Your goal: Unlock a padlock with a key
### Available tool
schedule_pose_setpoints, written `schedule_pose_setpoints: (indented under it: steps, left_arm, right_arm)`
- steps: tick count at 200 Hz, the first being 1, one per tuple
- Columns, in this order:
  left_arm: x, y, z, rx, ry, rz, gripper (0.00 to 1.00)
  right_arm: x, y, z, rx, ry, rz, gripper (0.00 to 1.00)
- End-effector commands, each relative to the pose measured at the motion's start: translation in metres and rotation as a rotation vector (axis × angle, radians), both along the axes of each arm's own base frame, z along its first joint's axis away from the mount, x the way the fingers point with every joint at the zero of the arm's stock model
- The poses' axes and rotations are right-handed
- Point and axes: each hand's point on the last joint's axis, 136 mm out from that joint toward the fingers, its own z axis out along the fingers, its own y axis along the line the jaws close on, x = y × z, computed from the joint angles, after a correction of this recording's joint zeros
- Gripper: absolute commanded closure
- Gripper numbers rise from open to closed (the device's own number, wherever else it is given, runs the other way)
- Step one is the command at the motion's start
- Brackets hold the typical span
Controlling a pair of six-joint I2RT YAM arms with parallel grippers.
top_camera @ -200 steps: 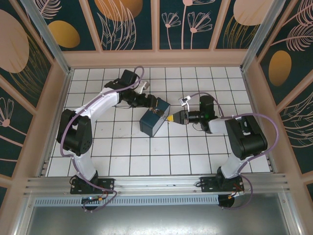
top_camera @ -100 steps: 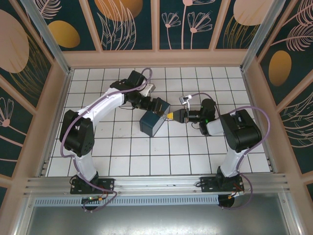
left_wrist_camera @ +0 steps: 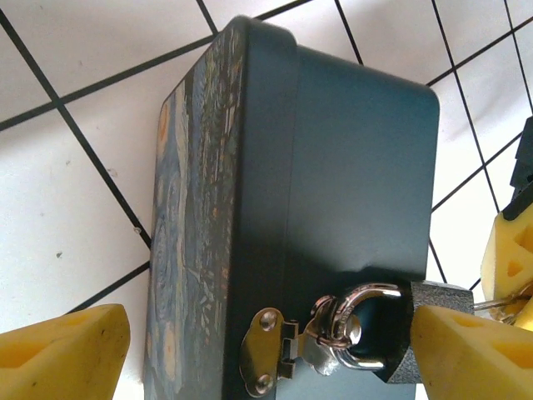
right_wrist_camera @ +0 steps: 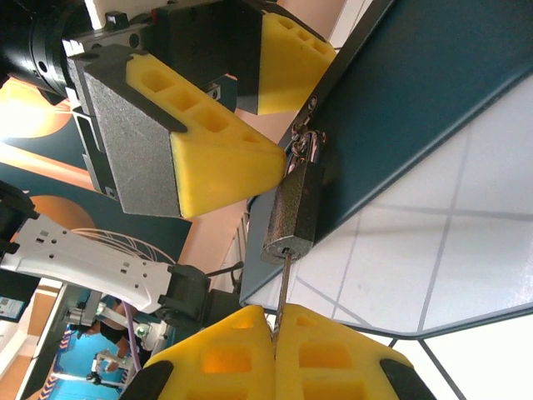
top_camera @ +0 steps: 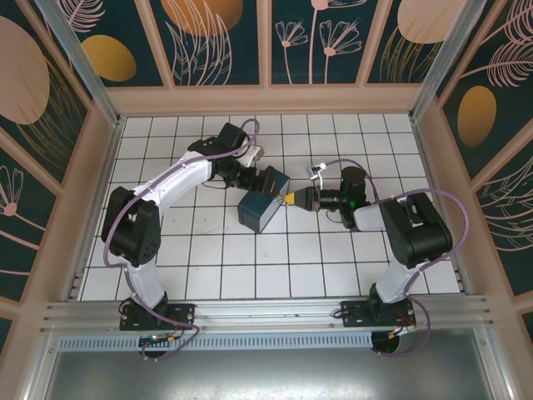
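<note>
The white tiled desk (top_camera: 333,267) carries a dark blue tin box (top_camera: 260,208) with a swirly painting print, lying mid-scene. The left end effector (left_wrist_camera: 271,333) straddles the box's far end, its yellow pads apart and clamped on nothing. One pad sits just beside the lock. The right end effector (right_wrist_camera: 275,350) reaches in from the right, pads pressed together. The small dark grey padlock (right_wrist_camera: 293,212) hangs on the box's right side from a silvery hasp (left_wrist_camera: 260,371), shackle closed. The slim metal key (right_wrist_camera: 281,287) is pinched in the right pads, its blade meeting the keyhole. With the lock unbraced, a twist may swing it, which could bend the key or make it slip between the pads.
</note>
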Motion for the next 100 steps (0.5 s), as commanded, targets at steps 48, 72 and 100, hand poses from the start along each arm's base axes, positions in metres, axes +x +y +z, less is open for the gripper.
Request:
schedule_pose_setpoints:
  steps: [48,72,100]
  left_arm:
    - [-0.0111,0.0027,-0.0024,-0.004,-0.007,-0.019,0.13]
    - [-0.0116,0.0031,-0.0023,-0.005,-0.007,-0.019,0.13]
    - [-0.0138,0.0016,-0.0037,-0.017,0.003,-0.019,0.14]
  right_arm:
    - [-0.0022,0.0086,0.0117,0.012,-0.057,0.011,1.00]
    - [-0.0008,0.0086,0.0104,0.018,-0.046,0.001,1.00]
    - [0.0032,0.0089,0.0099,0.027,-0.023,-0.017,1.00]
